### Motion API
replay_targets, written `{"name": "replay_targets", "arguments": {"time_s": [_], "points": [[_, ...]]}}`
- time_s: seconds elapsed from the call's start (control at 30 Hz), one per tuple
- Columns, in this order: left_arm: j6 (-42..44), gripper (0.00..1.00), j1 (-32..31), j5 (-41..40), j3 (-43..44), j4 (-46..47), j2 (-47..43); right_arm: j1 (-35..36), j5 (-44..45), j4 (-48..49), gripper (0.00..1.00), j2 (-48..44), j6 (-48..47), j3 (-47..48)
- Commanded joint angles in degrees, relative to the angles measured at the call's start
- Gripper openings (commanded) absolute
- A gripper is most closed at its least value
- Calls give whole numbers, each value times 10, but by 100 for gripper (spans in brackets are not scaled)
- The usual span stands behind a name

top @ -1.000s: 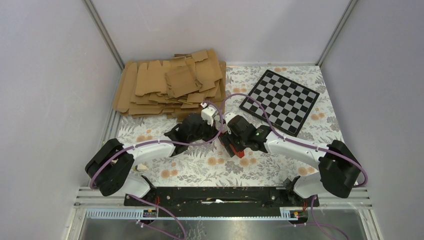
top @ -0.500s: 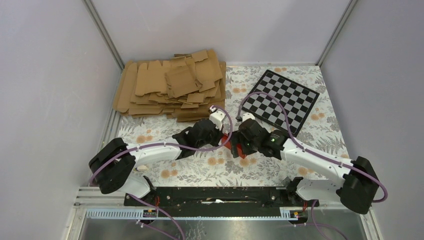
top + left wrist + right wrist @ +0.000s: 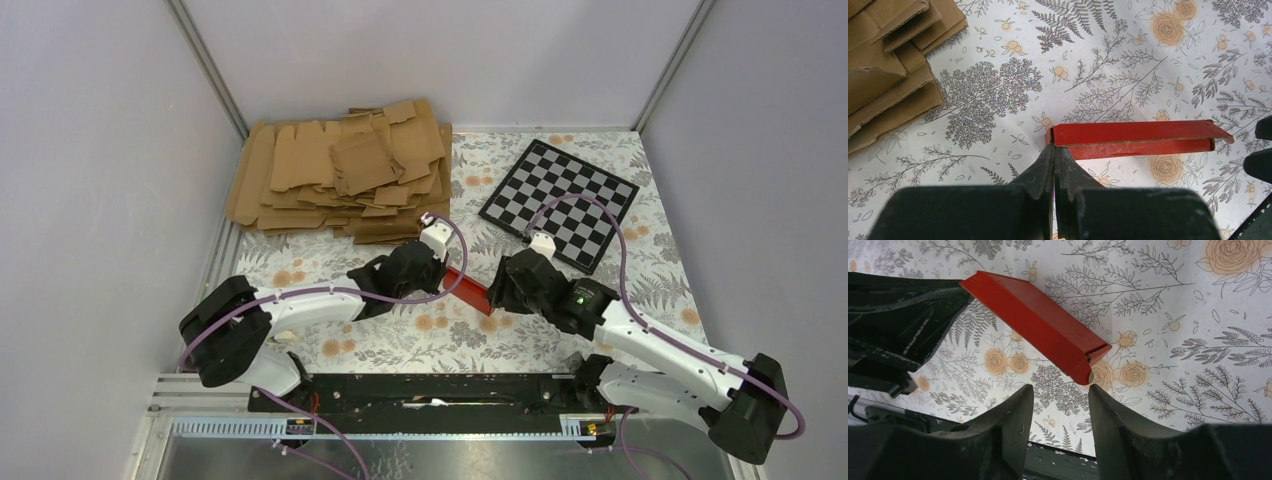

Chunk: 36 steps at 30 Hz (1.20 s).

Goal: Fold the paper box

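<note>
Box point(image 3: 1135, 134) folded long and narrow, pinched at one end by left gripper point(image 3: 1054, 149), jaws pressed together on it. Box located over floral table point(image 3: 1108, 60), between arms. Right gripper point(image 3: 1059, 390) spread, just beside free end.

- My left arm point(image 3: 300, 300) reaches toward the table's middle. The left gripper point(image 3: 1054, 148) is pinched tight on one end of the paper box point(image 3: 1133, 140).
- My right arm point(image 3: 650, 338) angles in from the near right corner. The right gripper point(image 3: 1060, 390) has its jaws parted, with the tips just beside the box's other end.
</note>
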Motion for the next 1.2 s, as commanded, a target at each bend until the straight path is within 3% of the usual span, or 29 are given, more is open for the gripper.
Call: {"name": "replay_targets", "arguments": {"time_s": [0.0, 0.23, 0.7, 1.03, 1.17], "points": [[2, 0, -3, -14, 21, -23, 10, -6, 15, 9, 51, 25, 8, 8], [3, 0, -4, -12, 24, -22, 10, -7, 24, 10, 47, 51, -19, 8], [4, 0, -7, -5, 33, -28, 10, -11, 43, 23, 25, 88, -42, 25], [11, 0, -20, -17, 43, -42, 6, -40, -16, 23, 6, 86, -21, 33], [16, 0, -24, -24, 43, -42, 8, -56, -43, 24, 4, 83, -4, 32]]}}
